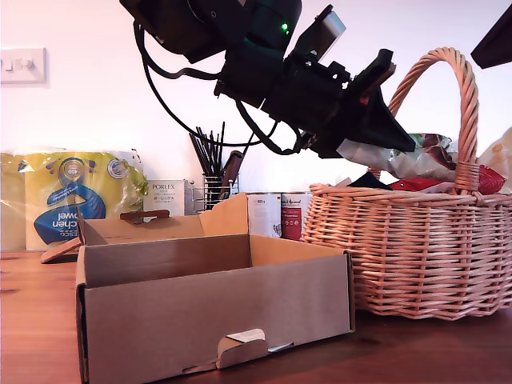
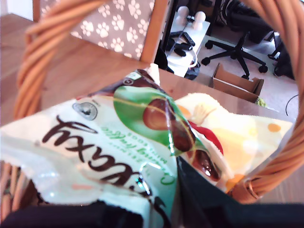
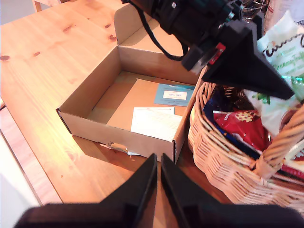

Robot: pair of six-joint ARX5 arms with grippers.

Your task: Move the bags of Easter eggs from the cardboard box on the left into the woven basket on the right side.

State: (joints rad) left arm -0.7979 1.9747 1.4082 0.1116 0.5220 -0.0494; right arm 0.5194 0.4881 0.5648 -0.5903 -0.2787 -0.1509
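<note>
Exterior view: box (image 1: 216, 308) sits on a dark wood table (image 1: 32, 320), basket (image 1: 400, 248) just beside it at that view's right, white wall behind. My first gripper (image 1: 400, 138) is clamped on a white Galaxy bag (image 2: 104, 156) above the basket. My second gripper (image 3: 158, 178), jaws nearly together, holds nothing. Box holds only paper slips (image 3: 154, 122).

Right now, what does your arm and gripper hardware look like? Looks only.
Both are matte black. My first gripper has broad wedge-shaped fingers, a small red part near their base, a boxy black housing with a lit green LED, and looping black cables. My second gripper shows two tapering, pointed black fingers.
</note>
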